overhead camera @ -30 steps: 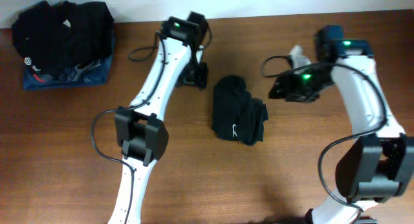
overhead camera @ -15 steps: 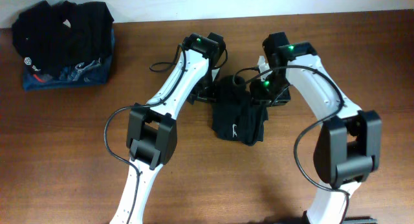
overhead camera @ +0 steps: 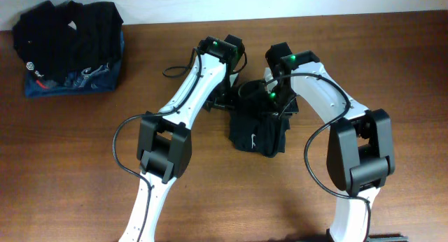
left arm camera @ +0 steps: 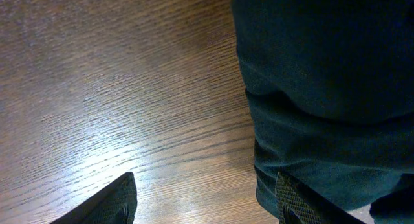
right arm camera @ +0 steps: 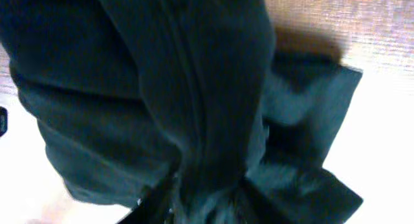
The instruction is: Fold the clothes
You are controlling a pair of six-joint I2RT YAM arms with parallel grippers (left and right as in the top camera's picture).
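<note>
Pinching a raised ridge of the clothes (overhead camera: 257, 129) between narrowed jaws, the right tool (right arm camera: 194, 206) grips the garment's middle, probably to lift it for a fold. The left tool (left arm camera: 207, 201) hangs partly open and empty, straddling the garment's side edge in the middle of the counter (overhead camera: 84, 172), seemingly ready to take the matching corner.

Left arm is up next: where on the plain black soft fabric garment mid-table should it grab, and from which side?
Pinch the far-left folded edge of the black fabric garment, coming down from above. The left gripper hangs open there, one finger over the bare wooden table and the other over the cloth, so closing should probably gather that thick fold.
</note>
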